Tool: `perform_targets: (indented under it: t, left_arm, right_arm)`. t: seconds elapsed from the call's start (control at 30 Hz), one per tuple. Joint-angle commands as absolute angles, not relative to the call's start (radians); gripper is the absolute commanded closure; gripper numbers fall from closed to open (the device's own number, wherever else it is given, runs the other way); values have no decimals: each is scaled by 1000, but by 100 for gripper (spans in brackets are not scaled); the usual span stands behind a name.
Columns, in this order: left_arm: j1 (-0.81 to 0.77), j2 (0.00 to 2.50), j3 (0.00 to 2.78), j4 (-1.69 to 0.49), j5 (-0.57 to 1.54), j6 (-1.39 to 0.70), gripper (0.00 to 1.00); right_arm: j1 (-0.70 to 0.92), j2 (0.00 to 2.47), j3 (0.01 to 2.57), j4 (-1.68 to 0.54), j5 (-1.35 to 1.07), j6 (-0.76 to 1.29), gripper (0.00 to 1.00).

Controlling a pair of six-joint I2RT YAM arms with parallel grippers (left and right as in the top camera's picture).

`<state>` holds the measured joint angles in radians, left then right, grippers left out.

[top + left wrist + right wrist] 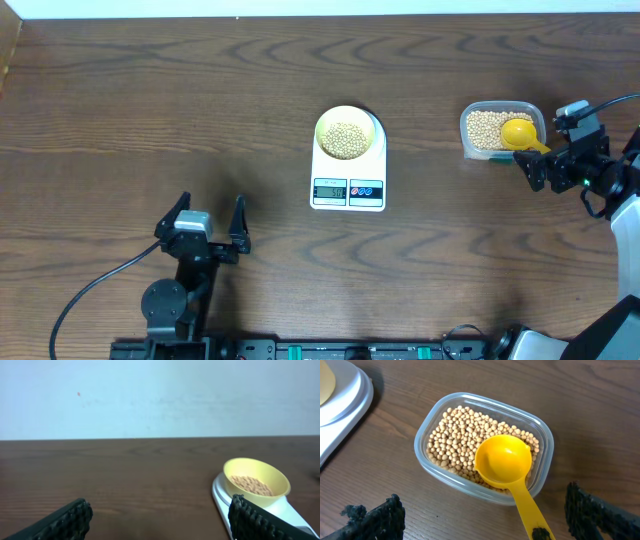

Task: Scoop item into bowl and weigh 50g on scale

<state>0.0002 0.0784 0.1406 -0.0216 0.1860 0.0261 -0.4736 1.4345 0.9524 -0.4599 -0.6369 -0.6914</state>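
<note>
Table point(150, 100): dark wood-grain, fills the overhead view; pale wall behind it in the left wrist view.

Left pincer point(212, 205): near front edge, left of ctr, well apart from everything. Jaws spread wide, nothing between them, only bare table under. Its cam looks across the table to the scale and bowl on the right.

Right pincer point(482, 502): far right, just beside the tub's front-right corner. Jaws spread wide, holding nothing. Scoop handle end lies between the fingers point(592, 510) w/ clear gaps on both sides; can't tell whether the handle tip touches the pincer body.

Scale point(348, 180): flat, white, mid-table. Display on front edge is lit; digits too small to read. Three round buttons beside the display.

Tub point(500, 130): clear plastic, rounded rectangle, right of scale, well apart from it. Roughly half full of beans.

Bowl point(347, 133): pale yellow-green, upright, sits on the scale's round platform, covers most of it.

Scoop point(520, 135): bright yellow. Cup rests open side up on the beans at the tub's front-right, empty. Handle crosses the tub rim toward the right pincer.

Beans point(347, 140): small, round, tan. One low heap in bowl bottom, walls bare above it. Main lot in tub point(460, 440). None loose on table.
</note>
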Motion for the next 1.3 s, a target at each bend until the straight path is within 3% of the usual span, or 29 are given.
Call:
perform_targets:
  t: [0.0, 0.6, 0.83, 1.27]
  left_arm:
    - [29, 47, 112, 18, 198, 25, 11]
    - [102, 1, 4, 63, 180, 25, 11]
    - [113, 1, 4, -62, 150, 24, 11]
    - [121, 11, 4, -63, 119, 25, 11]
  right_arm:
    - [-476, 1417, 953, -462, -656, -705, 1]
    - [-476, 1417, 953, -462, -656, -705, 1]
    - [-476, 1417, 953, -462, -656, -705, 1]
    - [-476, 1417, 953, -462, -656, -705, 1]
